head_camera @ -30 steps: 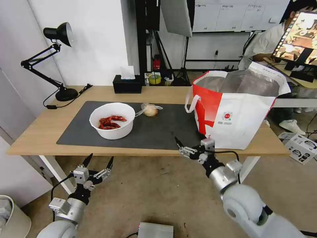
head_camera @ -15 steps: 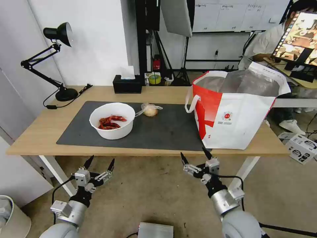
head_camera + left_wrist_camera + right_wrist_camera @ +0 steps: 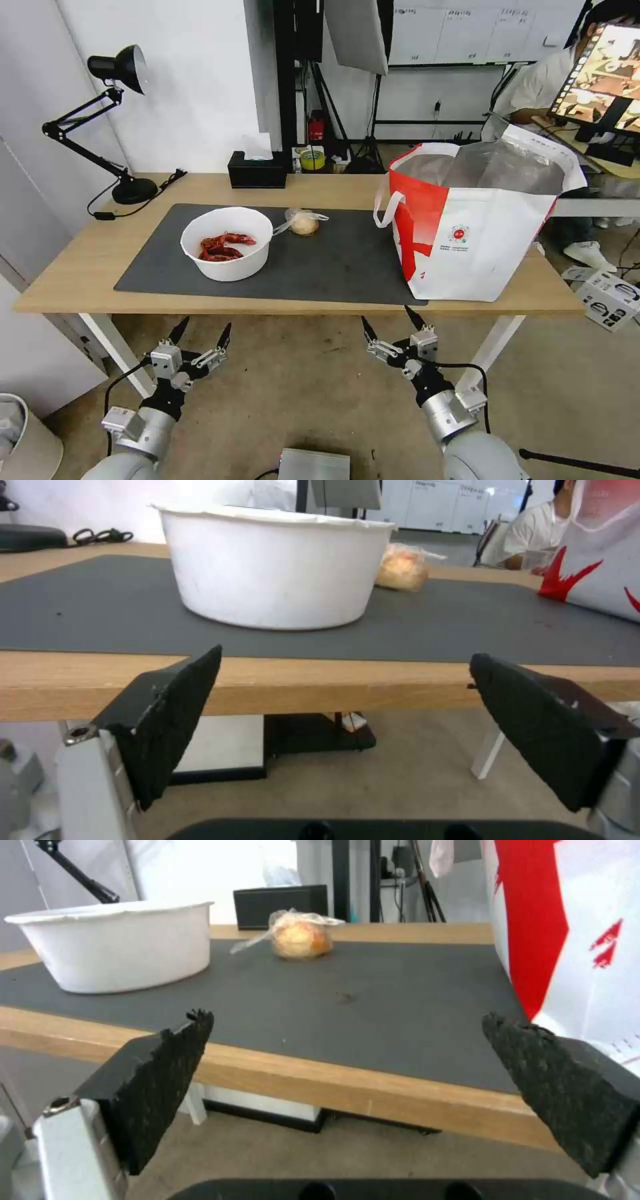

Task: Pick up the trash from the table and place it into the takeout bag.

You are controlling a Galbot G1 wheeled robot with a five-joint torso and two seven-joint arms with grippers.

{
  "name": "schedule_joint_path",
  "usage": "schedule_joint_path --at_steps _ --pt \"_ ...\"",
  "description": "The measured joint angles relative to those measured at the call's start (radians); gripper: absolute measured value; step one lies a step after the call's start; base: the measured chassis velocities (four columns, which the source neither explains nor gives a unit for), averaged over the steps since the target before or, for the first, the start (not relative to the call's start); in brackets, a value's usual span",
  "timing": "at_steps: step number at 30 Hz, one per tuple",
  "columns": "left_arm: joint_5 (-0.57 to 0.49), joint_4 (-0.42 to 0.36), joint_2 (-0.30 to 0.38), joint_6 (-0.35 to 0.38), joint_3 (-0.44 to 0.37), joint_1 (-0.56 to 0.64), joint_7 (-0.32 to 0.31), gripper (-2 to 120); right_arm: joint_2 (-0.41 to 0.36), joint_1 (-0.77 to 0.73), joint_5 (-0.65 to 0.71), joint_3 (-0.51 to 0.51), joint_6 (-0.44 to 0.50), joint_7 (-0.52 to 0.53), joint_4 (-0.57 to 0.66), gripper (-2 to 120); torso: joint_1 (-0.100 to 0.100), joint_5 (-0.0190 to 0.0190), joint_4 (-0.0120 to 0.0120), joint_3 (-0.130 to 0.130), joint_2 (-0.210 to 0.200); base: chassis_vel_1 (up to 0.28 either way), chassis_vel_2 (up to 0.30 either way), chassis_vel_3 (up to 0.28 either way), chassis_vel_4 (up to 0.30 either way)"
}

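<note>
Bowl [image 3: 227,243] of red shells on mat [image 3: 347,263], mid-table [image 3: 73,273]; bagged lump [image 3: 303,223] just behind-right. Bag [image 3: 477,220] upright at mat's right end. Left gripper [image 3: 202,331], right gripper [image 3: 390,323] below table's front edge, jaws wide, empty.

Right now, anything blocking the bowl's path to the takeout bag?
Nothing visible. The white bowl sits on the dark mat, with bare mat between it and the takeout bag. The small bagged lump lies behind that line. Both claws, left and right, hang open below the table edge.
</note>
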Motion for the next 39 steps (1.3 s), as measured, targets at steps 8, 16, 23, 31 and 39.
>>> schedule_joint_path --at_steps 8,16,23,31,39 --pt "-0.008 0.006 0.013 0.000 0.003 -0.018 0.001 100 -0.015 0.141 0.053 -0.070 -0.072 -0.011 -0.019 100 0.000 -0.0001 0.0000 0.000 0.000 0.000 0.000 0.000 0.000" --pt "-0.011 0.005 0.019 0.004 -0.003 -0.024 -0.001 100 0.016 0.362 0.115 -0.179 -0.129 0.009 -0.116 100 0.000 -0.0001 0.0001 0.000 0.000 0.000 0.000 0.000 0.000" --pt "-0.013 0.002 0.026 0.008 -0.014 -0.019 -0.002 100 0.052 0.587 0.185 -0.274 -0.168 0.034 -0.237 100 0.000 -0.0001 0.0001 0.000 0.000 0.000 0.000 0.000 0.000" --pt "-0.015 0.009 0.022 0.010 -0.016 -0.019 -0.003 100 0.101 0.807 0.287 -0.355 -0.245 0.056 -0.407 100 0.000 -0.0002 0.0000 0.000 0.000 0.000 0.000 0.000 0.000" --pt "-0.014 0.022 0.011 0.009 -0.007 -0.029 -0.004 100 0.197 1.048 0.362 -0.445 -0.300 0.066 -0.665 100 0.000 -0.0003 0.0000 0.000 0.000 0.000 0.000 0.000 0.000"
